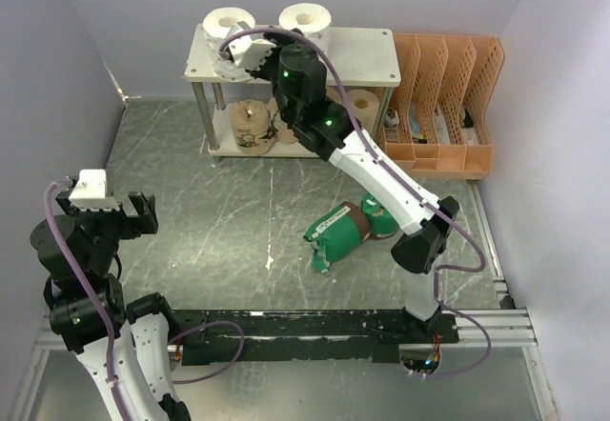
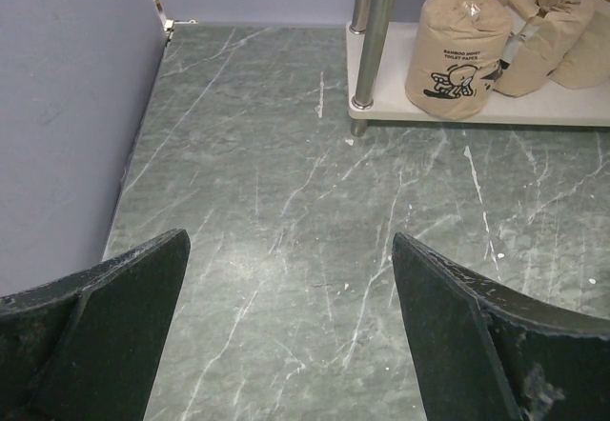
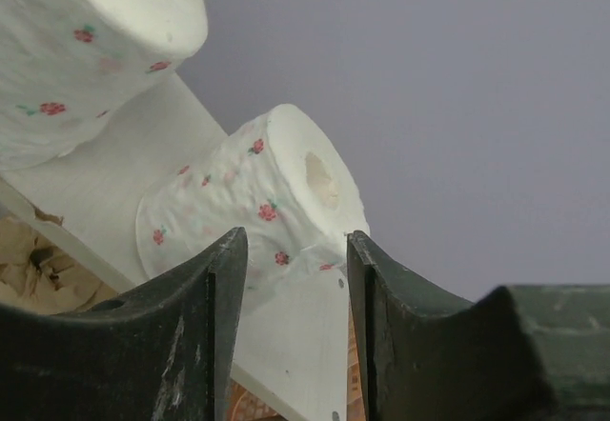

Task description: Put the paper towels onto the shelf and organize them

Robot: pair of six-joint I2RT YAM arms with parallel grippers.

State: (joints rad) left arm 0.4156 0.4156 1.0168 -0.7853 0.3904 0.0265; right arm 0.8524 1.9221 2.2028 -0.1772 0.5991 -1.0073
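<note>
The dark green marbled counter (image 1: 210, 211) carries the two-tier off-white shelf with thin silver legs (image 1: 367, 54) at its far side, with an orange perforated file rack (image 1: 448, 69) just beside it on the right.

The main hazard, as I judge it, is on the top board. Two white cylindrical paper-towel rolls (image 1: 229, 23) (image 1: 305, 19) stand at its left end and near its middle, and the right claw (image 1: 243, 56) hovers close against them. A sideways swing on pulling back could tip one over the edge.

Two green plastic-wrapped rolls (image 1: 335, 237) (image 1: 383, 221) lie on their sides on the counter under the right forearm. A careless descent could send them rolling away. The lower tier already holds tan paper-wrapped rolls, one with a printed label (image 2: 456, 54), so pushing more in may jam or shove them out.

In the wrist view the right claw (image 3: 294, 240) is released, its jaws a narrow gap apart with nothing between them. A flower-printed white roll sits just beyond the tips. I cannot tell whether they touch it.

The left claw (image 2: 289, 240) is spread wide and empty over bare counter, well apart from the shelf.
</note>
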